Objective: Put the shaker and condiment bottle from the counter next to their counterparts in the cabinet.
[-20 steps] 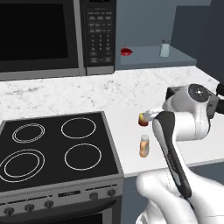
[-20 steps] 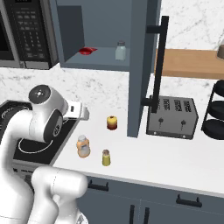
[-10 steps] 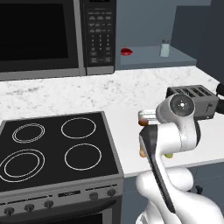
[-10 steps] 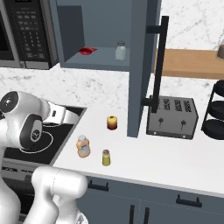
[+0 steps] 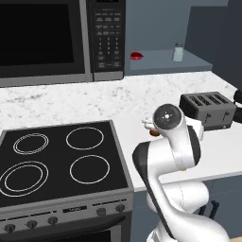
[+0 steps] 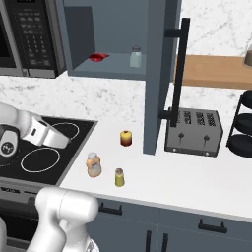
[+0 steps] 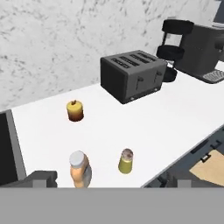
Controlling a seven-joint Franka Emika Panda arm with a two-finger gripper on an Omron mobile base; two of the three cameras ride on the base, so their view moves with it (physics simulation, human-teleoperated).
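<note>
On the white counter [image 6: 197, 173] the orange condiment bottle [image 6: 93, 165] stands upright near the stove edge, with the small yellow-green shaker [image 6: 119, 177] just right of it. In the hand view the bottle [image 7: 78, 168] and shaker [image 7: 125, 161] stand low in the middle, apart from each other. My gripper [image 7: 107, 181] hangs above and back from them, its dark fingertips [image 7: 41, 177] wide apart, open and empty. In the cabinet [image 6: 113, 74] sit the pale grey-capped shaker [image 6: 136, 57] and the red item [image 6: 98, 57]. In the left base view my arm hides most of the bottle.
A red-yellow apple-like ball [image 6: 126, 138] lies behind the bottle. A dark toaster [image 6: 193, 132] stands to the right, below the open cabinet door with its black handle [image 6: 177, 74]. The stove [image 5: 61, 160] and microwave [image 5: 61, 38] are at the left; a black rack [image 6: 243, 123] is at the far right.
My arm has folded back and the hand has swung left toward the stove and a little lower. The bottle, shaker and ball have not moved.
</note>
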